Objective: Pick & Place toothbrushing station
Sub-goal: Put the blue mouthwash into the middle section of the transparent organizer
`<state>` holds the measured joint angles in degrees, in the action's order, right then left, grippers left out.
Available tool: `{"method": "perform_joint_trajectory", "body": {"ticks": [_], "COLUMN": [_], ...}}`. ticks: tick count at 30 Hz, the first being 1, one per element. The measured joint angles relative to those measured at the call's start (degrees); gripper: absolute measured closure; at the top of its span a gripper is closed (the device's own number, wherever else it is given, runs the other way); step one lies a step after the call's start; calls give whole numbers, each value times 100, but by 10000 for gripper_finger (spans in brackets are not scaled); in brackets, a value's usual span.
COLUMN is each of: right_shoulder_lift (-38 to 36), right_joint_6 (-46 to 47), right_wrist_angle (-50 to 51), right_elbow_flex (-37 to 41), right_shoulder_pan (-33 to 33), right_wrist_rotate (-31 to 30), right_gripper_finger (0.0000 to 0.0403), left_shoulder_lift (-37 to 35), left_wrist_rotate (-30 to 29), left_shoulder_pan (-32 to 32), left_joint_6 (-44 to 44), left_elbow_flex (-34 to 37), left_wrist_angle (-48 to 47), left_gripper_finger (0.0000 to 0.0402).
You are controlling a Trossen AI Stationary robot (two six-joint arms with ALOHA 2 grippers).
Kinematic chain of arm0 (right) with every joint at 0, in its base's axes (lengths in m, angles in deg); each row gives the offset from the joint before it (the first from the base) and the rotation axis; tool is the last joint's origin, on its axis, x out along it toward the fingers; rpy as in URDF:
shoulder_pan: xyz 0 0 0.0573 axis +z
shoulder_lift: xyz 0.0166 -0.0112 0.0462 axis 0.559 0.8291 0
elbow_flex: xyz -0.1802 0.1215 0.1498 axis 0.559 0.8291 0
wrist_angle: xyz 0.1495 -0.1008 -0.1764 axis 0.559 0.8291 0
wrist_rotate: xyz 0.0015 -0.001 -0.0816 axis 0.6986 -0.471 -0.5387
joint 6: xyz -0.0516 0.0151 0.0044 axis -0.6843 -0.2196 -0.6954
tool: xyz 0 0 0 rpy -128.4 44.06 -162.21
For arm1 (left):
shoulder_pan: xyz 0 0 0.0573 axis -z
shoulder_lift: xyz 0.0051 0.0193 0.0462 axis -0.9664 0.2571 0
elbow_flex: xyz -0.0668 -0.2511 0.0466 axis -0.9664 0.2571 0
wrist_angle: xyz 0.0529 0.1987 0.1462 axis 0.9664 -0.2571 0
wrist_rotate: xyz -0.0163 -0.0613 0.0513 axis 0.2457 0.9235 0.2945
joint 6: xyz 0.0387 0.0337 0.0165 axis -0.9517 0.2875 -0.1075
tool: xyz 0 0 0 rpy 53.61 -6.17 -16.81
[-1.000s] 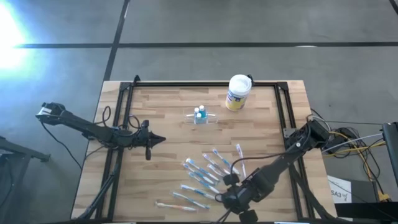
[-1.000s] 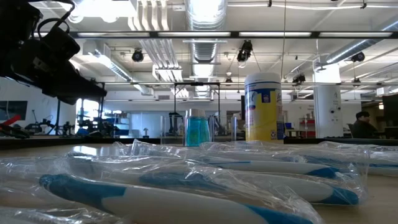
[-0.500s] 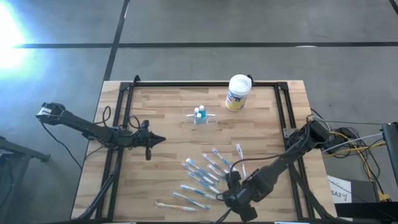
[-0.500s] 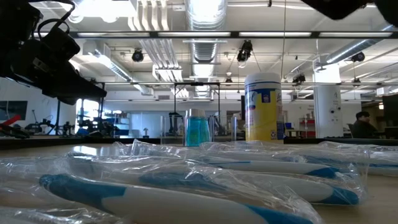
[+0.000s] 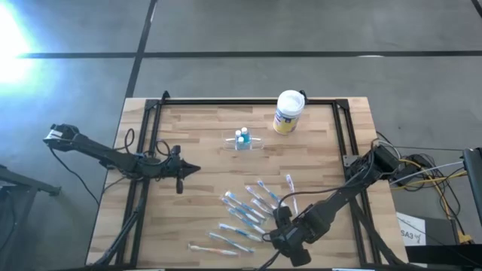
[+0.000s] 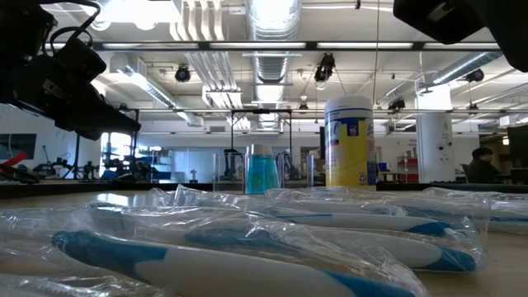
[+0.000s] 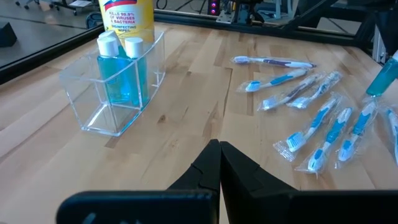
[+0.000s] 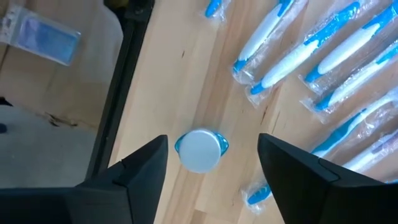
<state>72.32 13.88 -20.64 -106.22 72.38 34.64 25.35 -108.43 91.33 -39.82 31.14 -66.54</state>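
Right wrist view had the right gripper (image 8: 211, 163) spread wide above a small white-capped bottle (image 8: 199, 150) near the toothbrushes (image 8: 311, 53), well short of the toothbrushing station (image 5: 244, 141); I'd centre first. Left gripper (image 7: 219, 163) sat clenched, empty.

A large open lab or workshop hall: the low view shows exposed ceiling ducts (image 6: 268, 21), strip lights (image 6: 247, 47) and a white pillar (image 6: 435, 147) far behind the wooden counter (image 5: 211, 188). A person (image 6: 481, 165) sits far right; the floor (image 5: 226, 38) is bare grey concrete.
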Motion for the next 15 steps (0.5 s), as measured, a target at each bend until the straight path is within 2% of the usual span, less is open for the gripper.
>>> {"method": "perform_joint_trajectory", "body": {"ticks": [7, 15], "right_shoulder_lift": [2, 2], "right_joint_6": [0, 2], "right_wrist_angle": [-418, -431], "right_elbow_flex": [253, 343], "right_shoulder_pan": [-2, -4], "right_wrist_rotate": [246, 277], "right_gripper_finger": [172, 196], "left_shoulder_lift": [0, 0], "left_wrist_rotate": [0, 0], "left_shoulder_pan": [0, 0], "left_joint_6": [7, 11], "left_elbow_flex": [2, 2], "left_wrist_angle": [-22, -49], "left_gripper_finger": [396, 396]}}
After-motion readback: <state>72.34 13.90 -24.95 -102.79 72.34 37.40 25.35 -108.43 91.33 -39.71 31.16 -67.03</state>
